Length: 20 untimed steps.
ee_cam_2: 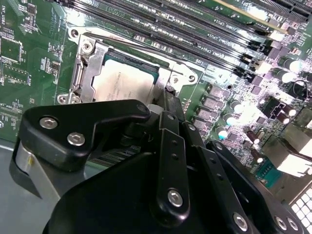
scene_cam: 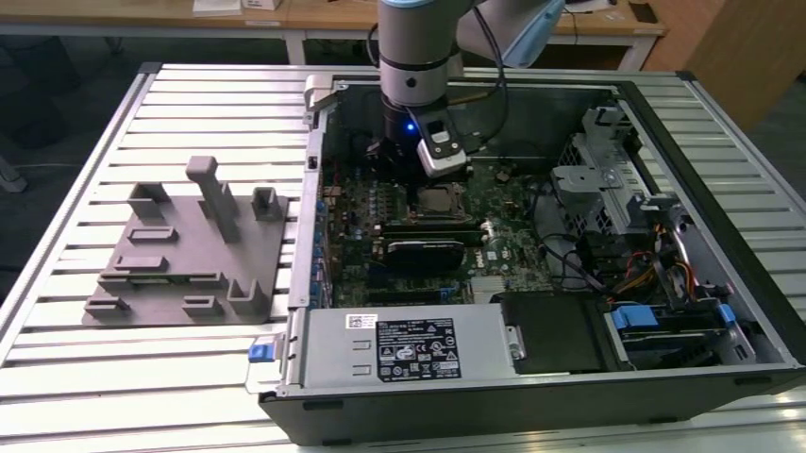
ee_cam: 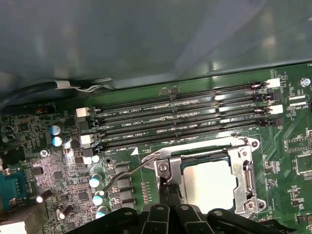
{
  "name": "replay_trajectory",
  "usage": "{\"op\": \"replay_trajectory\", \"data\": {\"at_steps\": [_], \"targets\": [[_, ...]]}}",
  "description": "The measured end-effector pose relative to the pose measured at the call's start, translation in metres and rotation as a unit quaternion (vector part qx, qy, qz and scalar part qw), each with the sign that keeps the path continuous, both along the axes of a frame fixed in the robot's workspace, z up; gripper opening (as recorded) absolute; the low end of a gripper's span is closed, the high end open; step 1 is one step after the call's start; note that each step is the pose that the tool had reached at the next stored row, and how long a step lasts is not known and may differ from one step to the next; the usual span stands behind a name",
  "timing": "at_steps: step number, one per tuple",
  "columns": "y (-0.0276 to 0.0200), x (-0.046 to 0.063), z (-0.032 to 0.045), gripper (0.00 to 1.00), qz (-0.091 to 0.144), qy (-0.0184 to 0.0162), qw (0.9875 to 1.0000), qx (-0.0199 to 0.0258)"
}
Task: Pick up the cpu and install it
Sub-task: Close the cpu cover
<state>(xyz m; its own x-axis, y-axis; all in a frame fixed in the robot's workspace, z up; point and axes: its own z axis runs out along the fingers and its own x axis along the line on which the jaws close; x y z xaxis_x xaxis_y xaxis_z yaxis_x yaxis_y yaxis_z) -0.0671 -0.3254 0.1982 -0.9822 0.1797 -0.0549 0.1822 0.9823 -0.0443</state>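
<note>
The matte black metal claw (ee_cam: 168,187) is showing silver screw heads (ee_cam_2: 76,139). Just beyond its tips, the flat square silver-grey cpu (ee_cam: 209,183) is gleaming pale inside a silvery steel socket frame (ee_cam: 246,170). Around them, a green circuit board (ee_cam: 292,161) is showing black memory-slot stripes (ee_cam: 180,117) and blue-topped capacitors (ee_cam: 56,130).

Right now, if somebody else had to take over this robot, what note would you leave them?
The hand is shut and holds nothing I can see. Its fingertips are down at the edge of the socket frame.
The cpu lies flat inside that frame on the motherboard, not in the hand.
Done: the cpu sits in its socket.
Left: I cannot tell whether the thin socket lever is latched, and the hand is not yet clear of the board.
</note>
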Motion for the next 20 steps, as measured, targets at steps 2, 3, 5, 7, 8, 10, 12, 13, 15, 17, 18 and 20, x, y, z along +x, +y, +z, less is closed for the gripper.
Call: {"op": "replay_trajectory", "data": {"at_steps": [2, 3, 5, 7, 8, 10, 12, 13, 15, 17, 18, 20], "targets": [[0.0001, 0.0, 0.0018, 0.11, 0.0, 0.0, 1.0, 0.0003], [0.0001, 0.0, 0.0035, 0.11, 0.0, 0.0, 1.0, -0.0001], [0.0, 0.0, 0.0066, 0.11, 0.0, 0.0, 1.0, -0.0001], [0.0, 0.0, 0.0106, 0.11, 0.0, 0.0001, 1.0, -0.0002], [0.0, 0.0, 0.0127, 0.11, 0.0, 0.0001, 1.0, -0.0002], [0.0, 0.0, 0.0175, 0.11, 0.0, 0.0, 1.0, -0.0002], [0.0, 0.0, 0.0216, 0.11, 0.0, -0.0003, 1.0, -0.0002], [0.0, 0.0, 0.0235, 0.11, 0.0, -0.0004, 1.0, -0.0002], [0.0, 0.0, 0.0272, 0.11, 0.0, -0.0008, 1.0, -0.0002], [0.0, 0.0, 0.0275, 0.11, 0.0, -0.0008, 1.0, -0.0001], [0.0, 0.0, 0.0275, 0.11, 0.0, -0.0009, 1.0, -0.0001], [0.0, 0.0, 0.0276, 0.11, 0.0, -0.0008, 1.0, -0.0002]]}}
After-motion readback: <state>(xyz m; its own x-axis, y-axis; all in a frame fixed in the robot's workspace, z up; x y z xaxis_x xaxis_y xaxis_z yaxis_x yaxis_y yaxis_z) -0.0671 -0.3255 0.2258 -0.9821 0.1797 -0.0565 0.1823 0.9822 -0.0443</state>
